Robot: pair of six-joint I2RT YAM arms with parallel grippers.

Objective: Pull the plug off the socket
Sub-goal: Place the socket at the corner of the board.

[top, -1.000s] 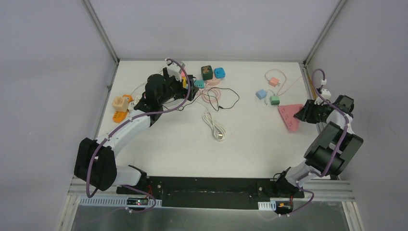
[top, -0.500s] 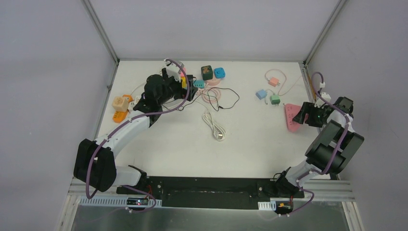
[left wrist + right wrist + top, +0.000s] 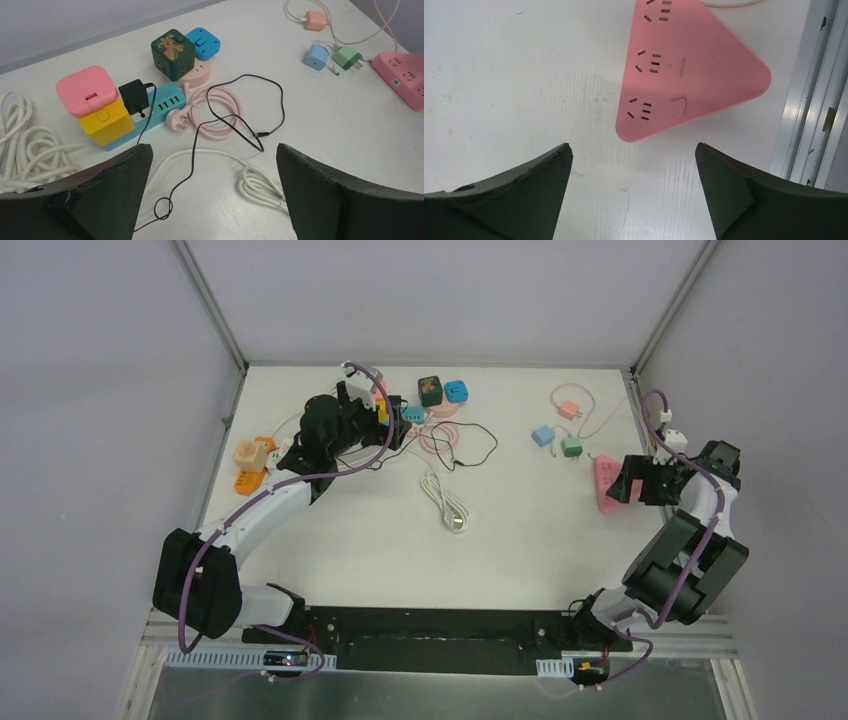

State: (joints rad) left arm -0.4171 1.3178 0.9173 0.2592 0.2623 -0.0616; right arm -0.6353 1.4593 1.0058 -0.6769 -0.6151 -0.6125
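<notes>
A teal socket strip (image 3: 165,100) lies at the back left of the table. A black plug adapter (image 3: 134,96) sits plugged into it, beside a pink cube (image 3: 82,87) and a yellow cube (image 3: 105,120). My left gripper (image 3: 212,147) hovers open a short way in front of it, with only cables beneath. At the right edge lies a pink triangular socket strip (image 3: 689,65) with nothing plugged into its visible holes. My right gripper (image 3: 632,145) stands open just short of its near corner, apart from it. From above, the left gripper (image 3: 390,425) is by the teal strip (image 3: 413,414) and the right gripper (image 3: 625,483) is by the pink strip (image 3: 603,488).
A thin black cable (image 3: 250,110), a pink cable coil (image 3: 220,107) with a loose pink plug (image 3: 176,119), and a white cable bundle (image 3: 447,502) lie mid-table. Dark green (image 3: 173,50) and blue (image 3: 202,42) cubes stand behind. Small chargers (image 3: 560,440) lie back right. A metal rail (image 3: 819,100) runs along the right edge.
My right gripper has gone from shut to open and drawn back a little from the pink triangular strip. The left arm has not moved.
</notes>
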